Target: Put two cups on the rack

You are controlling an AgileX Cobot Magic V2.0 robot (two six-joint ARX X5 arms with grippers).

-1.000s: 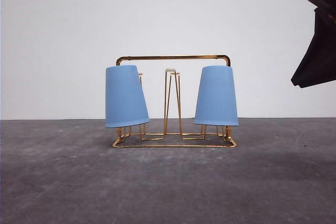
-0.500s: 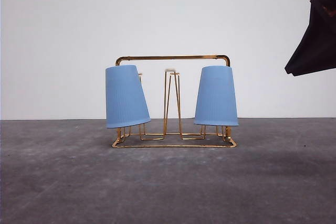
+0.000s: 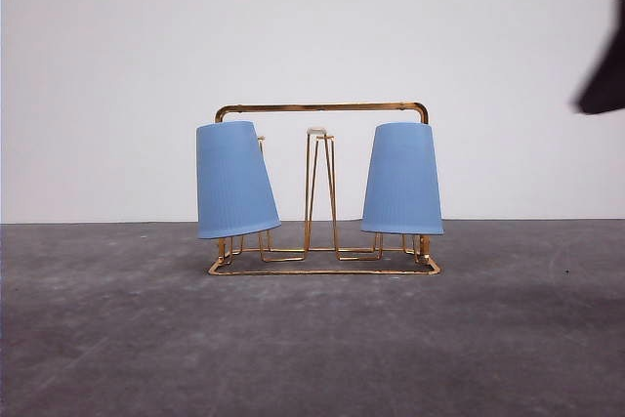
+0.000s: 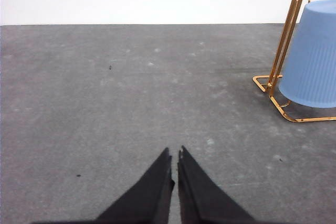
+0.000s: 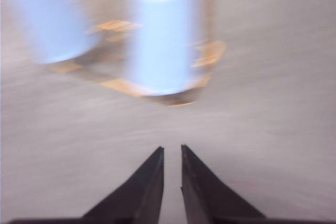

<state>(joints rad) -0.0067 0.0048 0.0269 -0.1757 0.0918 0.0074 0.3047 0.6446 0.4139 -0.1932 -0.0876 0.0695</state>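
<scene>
Two light blue cups hang upside down on the gold wire rack in the middle of the table. The left cup leans slightly, while the right cup stands straighter. In the left wrist view, my left gripper is shut and empty over bare table, well away from the rack and one cup. The right wrist view is blurred. There, my right gripper is shut with nothing in it, at a distance from a cup on the rack. My right arm is a dark blur at the upper right edge.
The grey table stretches out in front of and around the rack. A plain white wall stands behind it.
My right arm has pulled up and to the right, almost out of the front view. The cups and rack have not moved.
</scene>
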